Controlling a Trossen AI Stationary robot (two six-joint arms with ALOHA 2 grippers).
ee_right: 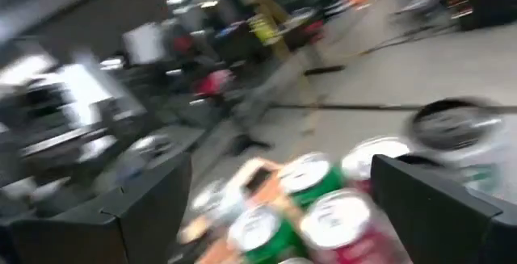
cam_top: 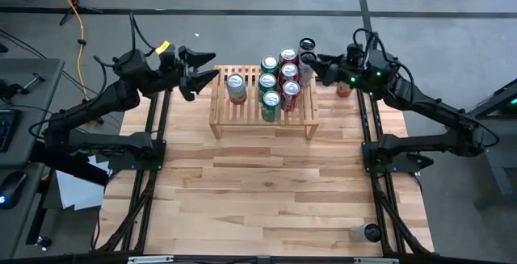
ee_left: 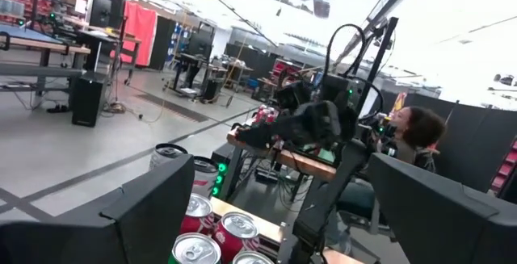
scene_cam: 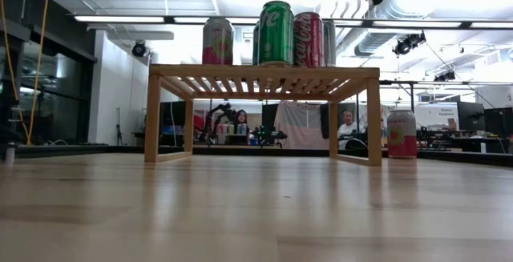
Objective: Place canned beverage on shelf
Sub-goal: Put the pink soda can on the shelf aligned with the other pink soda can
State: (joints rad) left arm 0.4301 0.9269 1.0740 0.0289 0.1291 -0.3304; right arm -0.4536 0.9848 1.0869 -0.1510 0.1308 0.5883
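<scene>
The shelf [cam_top: 263, 107], a low light-wood rack with a slatted top, stands at the table's far middle on its short side legs. One pink can [cam_top: 235, 87] stands on its left part, and several green and red cans [cam_top: 279, 81] are grouped on its right part. Another pink can [scene_cam: 401, 134] stands on the table just right of the shelf. My left gripper [cam_top: 212, 64] hovers open off the shelf's far left corner. My right gripper [cam_top: 308, 64] hovers open off its far right corner, with nothing between its fingers [ee_right: 145, 207].
A small black round thing [cam_top: 371, 232] lies near the table's front right corner. The wide wooden tabletop [cam_top: 266, 199] stretches in front of the shelf. People [scene_cam: 348, 126] sit at desks in the room beyond the table.
</scene>
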